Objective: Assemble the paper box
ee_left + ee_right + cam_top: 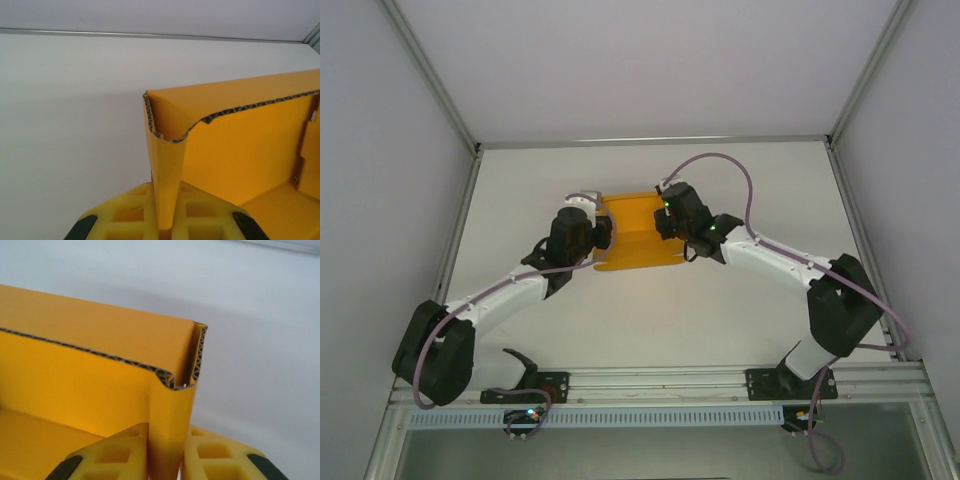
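As I looked down from the overhead camera, the table (650,330) was a smooth, matte white sheet framed by pale metal rails and grey walls. Just above the middle of that frame lay the paper box (638,235), bright orange-yellow corrugated card, partly folded, its walls raised and a flat panel reaching toward the lower edge of the picture.

The left gripper (603,232) sat at the box's left end and the right gripper (667,225) at its right end, so the box spanned the gap between them.

On the left wrist camera, the left gripper (167,222) was clamped narrowly on a thin upright flap of the box (240,150) at the bottom centre. Its soft yellow pads (127,212), moulded with square hollows, pressed on either side. The wall rose from there and filled the right half of the frame.

On the right wrist camera, the right gripper (165,455) was still closing on a corner flap of the box (75,375) at the bottom centre, its matching yellow pads (120,450) on either side of it. The wall ran off to the left.

Along the cut top edges I could see the dark, wavy fluting.
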Robot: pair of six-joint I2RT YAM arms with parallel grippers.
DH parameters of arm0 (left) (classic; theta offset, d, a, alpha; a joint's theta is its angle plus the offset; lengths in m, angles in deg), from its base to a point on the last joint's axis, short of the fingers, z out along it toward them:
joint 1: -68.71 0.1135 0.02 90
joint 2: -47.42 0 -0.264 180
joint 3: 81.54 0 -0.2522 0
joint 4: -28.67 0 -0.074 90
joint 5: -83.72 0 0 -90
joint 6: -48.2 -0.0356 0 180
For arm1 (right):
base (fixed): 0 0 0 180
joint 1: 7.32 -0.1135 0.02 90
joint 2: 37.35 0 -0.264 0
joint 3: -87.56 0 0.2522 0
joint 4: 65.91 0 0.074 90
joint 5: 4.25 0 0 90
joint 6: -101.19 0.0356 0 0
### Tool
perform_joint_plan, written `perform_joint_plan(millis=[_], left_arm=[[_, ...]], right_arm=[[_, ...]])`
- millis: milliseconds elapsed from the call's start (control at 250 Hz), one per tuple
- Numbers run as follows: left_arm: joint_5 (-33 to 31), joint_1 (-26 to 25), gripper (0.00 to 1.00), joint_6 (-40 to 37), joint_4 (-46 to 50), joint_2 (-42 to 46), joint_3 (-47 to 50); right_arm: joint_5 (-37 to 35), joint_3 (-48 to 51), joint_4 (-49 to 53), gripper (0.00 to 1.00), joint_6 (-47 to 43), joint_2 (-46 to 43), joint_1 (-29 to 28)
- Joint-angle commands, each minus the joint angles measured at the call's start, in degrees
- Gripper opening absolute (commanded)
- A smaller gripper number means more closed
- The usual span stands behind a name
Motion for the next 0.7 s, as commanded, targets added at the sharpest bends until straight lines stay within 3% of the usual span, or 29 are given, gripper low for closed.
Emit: perform_joint_plan(millis=[0, 152, 256, 320, 403, 523, 591, 643, 699], left_arm=[[2.9, -2.8, 0.0, -0.1, -4.1, 1.5, -3.2], [-4.1, -4.3, 0.0, -0.7, -0.5, 1.2, -5.0], [-18.4, -5.9, 0.0, -0.3, 6.3, 0.1, -8.0], [-29.8, -6.3, 0.0, 2.7, 14.9, -1.6, -11.7], [-40.1, -6.1, 0.0, 6.6, 24.4, -4.2, -15.8], [-43.2, -6.0, 0.0, 8.7, 27.3, -4.9, -16.7], [-44.5, -6.0, 0.0, 10.1, 29.8, -5.2, -17.8], [-43.1, -6.0, 0.0, 9.4, 29.2, -5.4, -17.8], [-39.3, -5.9, 0.0, 8.5, 26.6, -5.2, -17.2]], right_arm=[[-14.3, -3.8, 2.3, 0.14, -2.8, 3.6, -2.6], [-28.7, -7.2, 8.0, 0.08, -1.1, 7.2, -2.9], [-37.6, -8.4, 9.4, 0.06, -1.9, 8.4, -3.0], [-44.1, -11.0, 14.1, 0.05, -0.8, 9.8, -2.9], [-50.1, -12.6, 17.7, 0.02, 0.7, 10.8, -2.5], [-57.9, -13.1, 18.1, 0.0, 1.8, 12.2, -1.0], [-62.3, -16.2, 24.8, 0.0, 7.0, 14.1, 0.0], [-61.4, -18.8, 30.1, 0.0, 11.6, 15.2, 0.5], [-57.1, -19.0, 29.0, 0.0, 12.4, 15.0, 1.0]])
